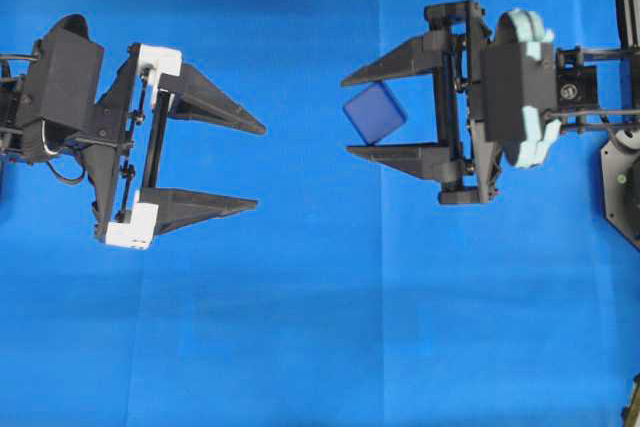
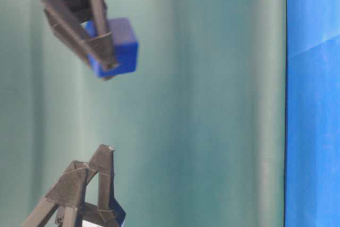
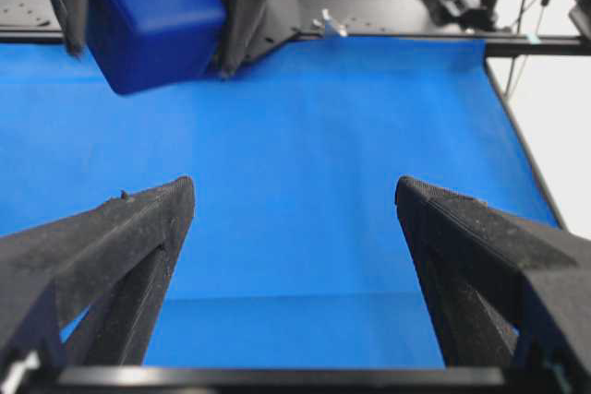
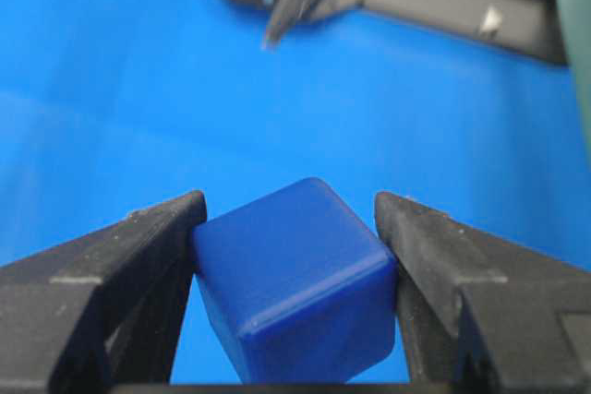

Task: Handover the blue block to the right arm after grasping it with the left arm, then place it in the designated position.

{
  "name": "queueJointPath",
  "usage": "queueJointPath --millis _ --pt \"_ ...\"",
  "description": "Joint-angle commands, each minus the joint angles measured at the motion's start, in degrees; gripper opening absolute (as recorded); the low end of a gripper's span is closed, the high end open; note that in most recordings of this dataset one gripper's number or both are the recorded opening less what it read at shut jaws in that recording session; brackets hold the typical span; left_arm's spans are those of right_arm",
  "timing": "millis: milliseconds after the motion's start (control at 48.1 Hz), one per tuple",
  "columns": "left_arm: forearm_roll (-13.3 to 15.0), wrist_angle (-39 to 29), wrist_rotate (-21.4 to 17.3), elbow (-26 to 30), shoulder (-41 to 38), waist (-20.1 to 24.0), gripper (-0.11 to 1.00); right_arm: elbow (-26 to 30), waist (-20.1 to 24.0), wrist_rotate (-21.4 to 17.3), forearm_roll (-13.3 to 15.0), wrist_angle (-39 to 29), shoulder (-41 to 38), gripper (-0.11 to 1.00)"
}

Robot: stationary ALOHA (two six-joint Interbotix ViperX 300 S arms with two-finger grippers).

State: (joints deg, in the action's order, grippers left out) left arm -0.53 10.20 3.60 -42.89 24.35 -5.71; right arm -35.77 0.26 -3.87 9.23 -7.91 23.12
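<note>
The blue block (image 1: pixel 374 113) hangs above the blue cloth (image 1: pixel 320 327), tilted, with my right gripper (image 1: pixel 347 115) shut on two of its sides. The right wrist view shows the block (image 4: pixel 295 283) pinched between both fingers of that gripper (image 4: pixel 288 202). My left gripper (image 1: pixel 260 167), on the left arm with white brackets, stands wide open and holds nothing, a gap away from the block and facing it. From the left wrist, the block (image 3: pixel 152 16) is up at the top left, beyond the open left gripper (image 3: pixel 295 196). The cloth shows no mark for the designated position.
A black frame rail (image 3: pixel 388 16) runs along the cloth's far edge. The right arm's base (image 1: pixel 620 177) sits at the right border. A green backdrop (image 2: pixel 212 99) fills the table-level view, where the block (image 2: pixel 114 46) is held high off the cloth.
</note>
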Motion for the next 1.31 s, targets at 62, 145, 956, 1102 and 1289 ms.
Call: queueJointPath --millis 62,145,956,1102,1289 --pt "0.0 0.3 0.0 -0.3 1.8 -0.2 0.93 -1.3 1.1 -0.5 -1.2 -4.0 2.1 0.47" --pt "0.0 0.3 0.0 -0.8 2.5 -0.2 0.93 -2.5 1.6 -1.2 -1.4 -4.3 2.9 0.47" --pt "0.0 0.4 0.0 -0.8 2.5 0.3 0.93 -6.1 2.0 -3.6 -1.4 6.7 -4.6 0.47" --pt "0.0 0.5 0.0 -0.7 2.3 0.7 0.93 -6.1 1.9 -3.6 -1.3 8.0 -4.7 0.47" --pt "-0.1 0.5 0.0 -0.7 2.3 1.1 0.93 -6.0 1.9 -3.6 -1.4 10.3 -7.1 0.47"
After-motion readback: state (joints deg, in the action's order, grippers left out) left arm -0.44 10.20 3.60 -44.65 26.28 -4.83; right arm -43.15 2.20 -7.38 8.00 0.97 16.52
